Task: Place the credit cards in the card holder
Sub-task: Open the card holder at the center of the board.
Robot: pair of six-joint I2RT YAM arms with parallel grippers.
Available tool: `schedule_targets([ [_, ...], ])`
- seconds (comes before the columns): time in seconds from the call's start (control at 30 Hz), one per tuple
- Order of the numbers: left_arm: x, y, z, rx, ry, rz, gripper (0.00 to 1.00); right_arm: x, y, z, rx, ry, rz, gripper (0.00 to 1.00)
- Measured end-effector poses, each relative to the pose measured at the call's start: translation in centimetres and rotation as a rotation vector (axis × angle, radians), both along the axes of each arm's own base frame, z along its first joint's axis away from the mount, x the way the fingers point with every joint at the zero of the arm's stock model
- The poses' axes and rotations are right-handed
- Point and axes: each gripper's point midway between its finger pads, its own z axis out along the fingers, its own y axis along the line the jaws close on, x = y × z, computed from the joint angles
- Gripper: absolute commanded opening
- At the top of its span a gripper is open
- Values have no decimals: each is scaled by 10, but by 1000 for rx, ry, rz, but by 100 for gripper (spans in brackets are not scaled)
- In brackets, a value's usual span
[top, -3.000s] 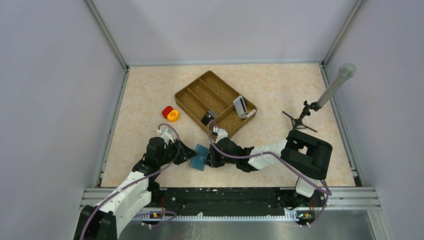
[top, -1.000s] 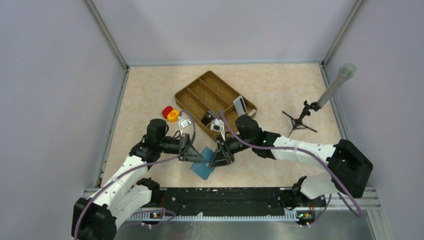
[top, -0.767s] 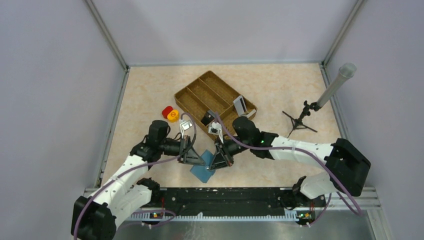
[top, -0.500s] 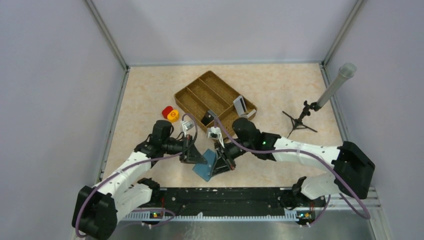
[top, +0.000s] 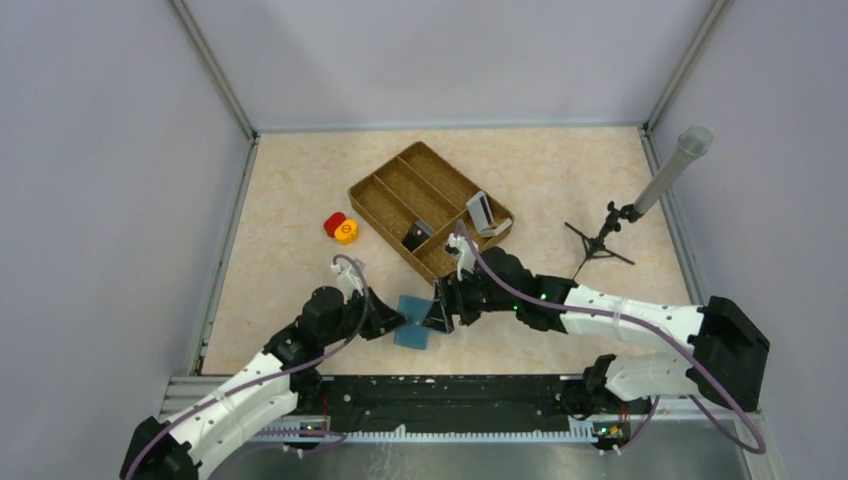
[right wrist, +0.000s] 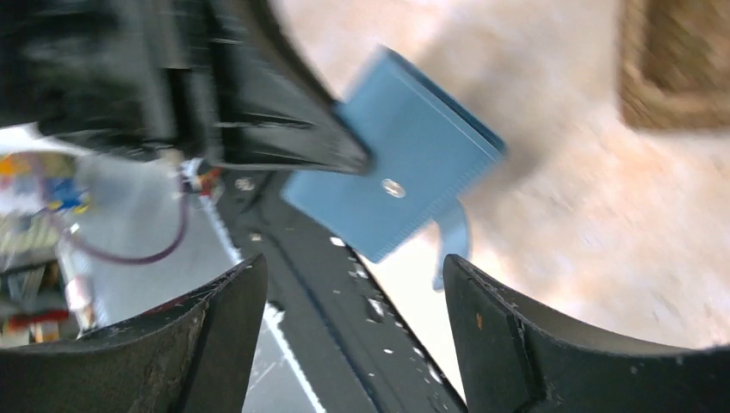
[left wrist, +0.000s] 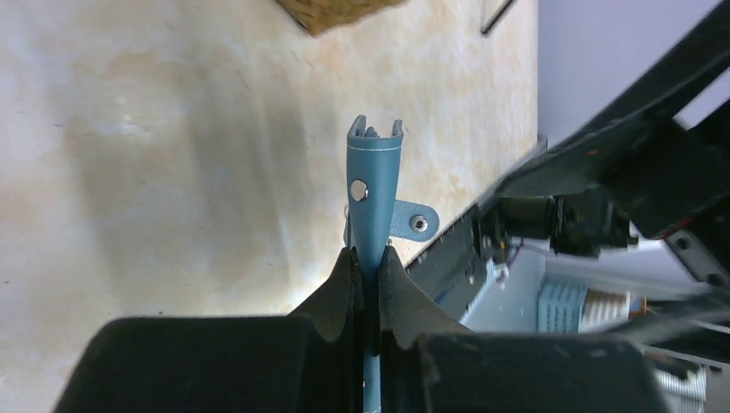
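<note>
The card holder (top: 410,321), a teal-blue folded wallet, hangs just above the table near the front edge. My left gripper (top: 393,321) is shut on its left edge. In the left wrist view the card holder (left wrist: 374,176) shows edge-on between my left gripper's (left wrist: 368,258) black fingers, its tab (left wrist: 414,223) hanging free. My right gripper (top: 441,312) stands open just right of it, touching nothing. In the right wrist view the card holder (right wrist: 398,185) lies beyond my wide-open right gripper (right wrist: 353,277). Pale credit cards (top: 482,212) lean in the woven tray's right end.
The brown woven divided tray (top: 392,190) sits mid-table, with a dark flat piece (top: 415,238) in one compartment. Red (top: 334,222) and yellow (top: 346,233) round pieces lie left of it. A small tripod with a grey tube (top: 640,200) stands at the right. The metal rail (top: 460,385) runs just below the grippers.
My right gripper has opened and let go of the card holder, drawing slightly right. My left arm has risen slightly, still gripping the card holder.
</note>
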Motion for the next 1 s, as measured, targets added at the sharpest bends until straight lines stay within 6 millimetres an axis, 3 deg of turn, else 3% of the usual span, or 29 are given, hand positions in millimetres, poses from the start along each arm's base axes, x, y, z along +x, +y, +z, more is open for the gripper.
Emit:
schedule_targets([
  [0.13,4,4,-13,3,0,106,0,13,-18,-52,-137,101,-187,69],
  [0.27,9,4,-15,10,0,154,0,11,-38,-92,-245,177,-285,56],
  [0.63,18,-1,-18,2,7,188,0,22,-27,-110,-233,200,-342,31],
  [0.73,18,-1,-18,-2,5,190,0,23,-28,-119,-258,200,-347,19],
  [1.0,17,2,-25,3,20,205,0,30,-32,-124,-281,173,-382,28],
])
